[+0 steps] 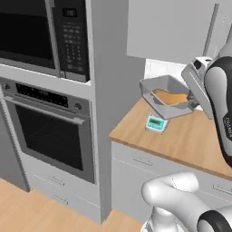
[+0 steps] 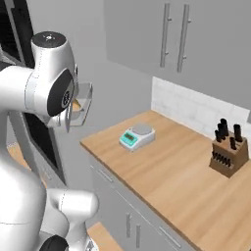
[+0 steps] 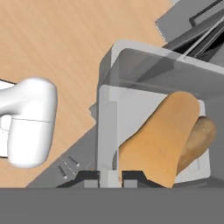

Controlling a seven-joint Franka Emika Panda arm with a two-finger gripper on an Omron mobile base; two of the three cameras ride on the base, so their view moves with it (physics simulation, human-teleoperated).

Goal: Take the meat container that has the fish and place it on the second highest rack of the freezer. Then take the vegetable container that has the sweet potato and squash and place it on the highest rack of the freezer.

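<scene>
The left base view shows the vegetable container (image 1: 166,96) lifted clear of the wooden worktop (image 1: 181,136), tilted, hanging over the floor, well away from a small kitchen scale (image 1: 156,123) with a teal display. To its left stand a wall oven (image 1: 47,129) and a microwave (image 1: 45,36) above it.

The right base view adds a knife block (image 2: 228,149) well apart on the worktop's far end, a white tile backsplash and grey wall cabinets (image 2: 176,37); there the arm hides most of the tray, only a corner (image 2: 83,105) peeking past it.

The hand view looks straight down into the tray: shallow, grey, thin-walled, with the sweet potato and squash (image 3: 168,135) as a broad orange slab with a tan-brown lump beside it. The gripper (image 3: 110,177) has its fingers narrowed tight on the tray's near rim, holding it.
</scene>
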